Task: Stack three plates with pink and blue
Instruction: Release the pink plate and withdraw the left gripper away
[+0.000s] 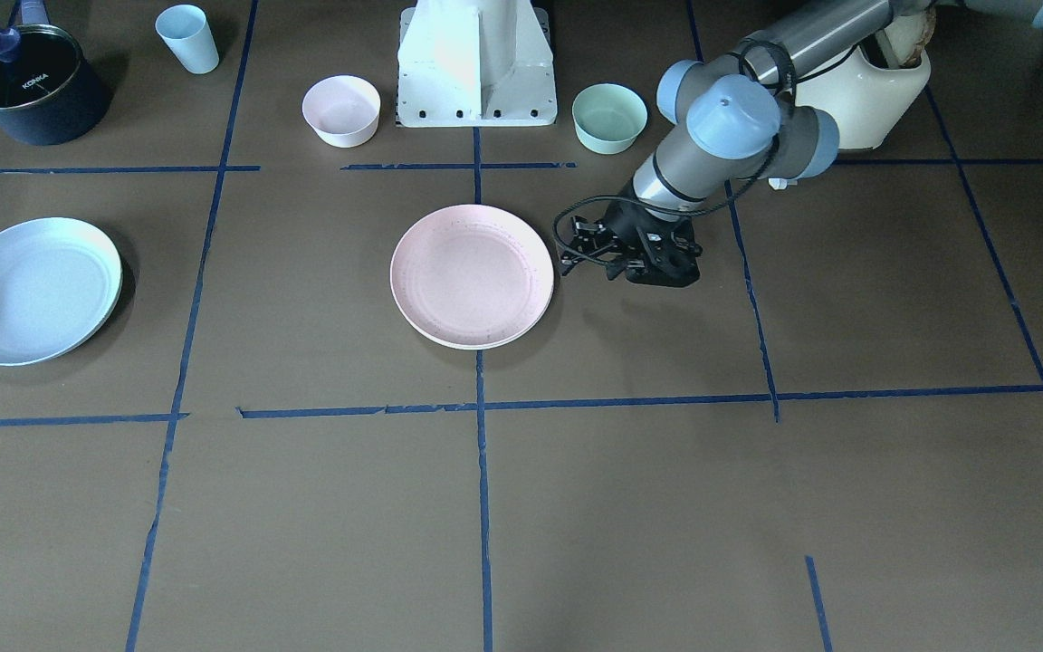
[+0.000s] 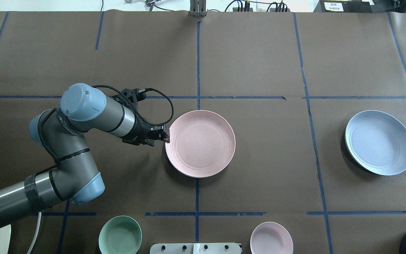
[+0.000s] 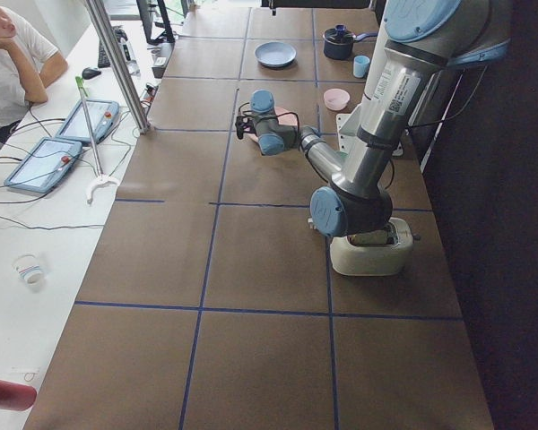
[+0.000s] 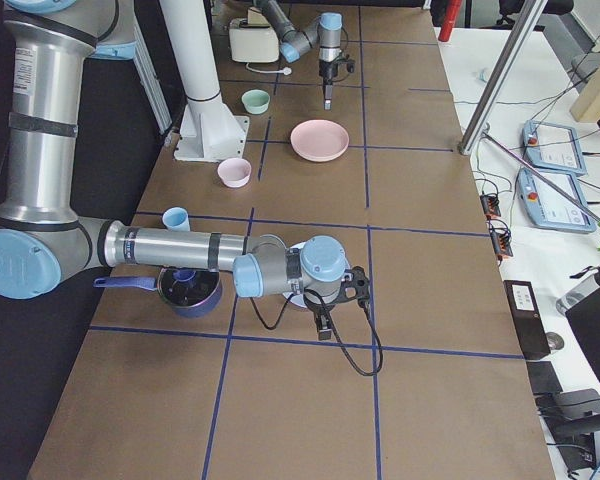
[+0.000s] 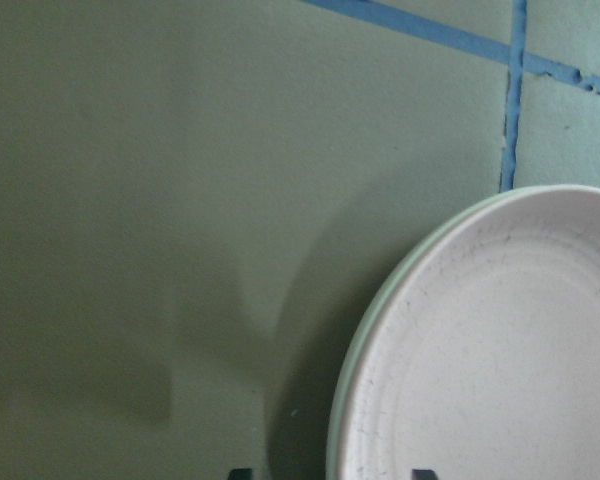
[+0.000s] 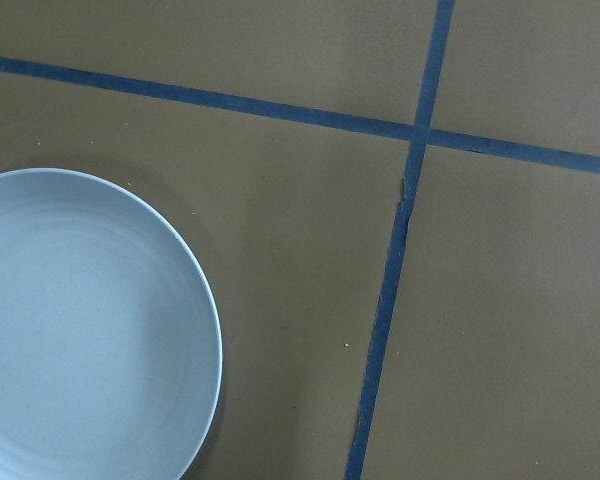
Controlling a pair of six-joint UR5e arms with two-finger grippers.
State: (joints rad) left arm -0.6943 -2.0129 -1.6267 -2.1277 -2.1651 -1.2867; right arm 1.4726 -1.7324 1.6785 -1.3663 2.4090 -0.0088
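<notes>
The pink plate (image 2: 200, 143) lies at the table's middle on top of the cream-green plate (image 5: 352, 350), of which only a thin rim shows. The blue plate (image 2: 379, 142) lies alone far to the right; it also shows in the right wrist view (image 6: 80, 330). My left gripper (image 2: 160, 135) is low at the pink plate's left edge. In the left wrist view its two tips stand apart, open and empty, at the stacked rims. My right gripper (image 4: 324, 326) shows only in the exterior right view, so I cannot tell whether it is open or shut.
A mint bowl (image 2: 120, 235) and a small pink bowl (image 2: 271, 238) stand near the robot base (image 1: 476, 68). A dark pot (image 1: 33, 86) and a blue cup (image 1: 187, 38) stand behind the blue plate. A cream toaster (image 1: 865, 91) stands behind my left arm.
</notes>
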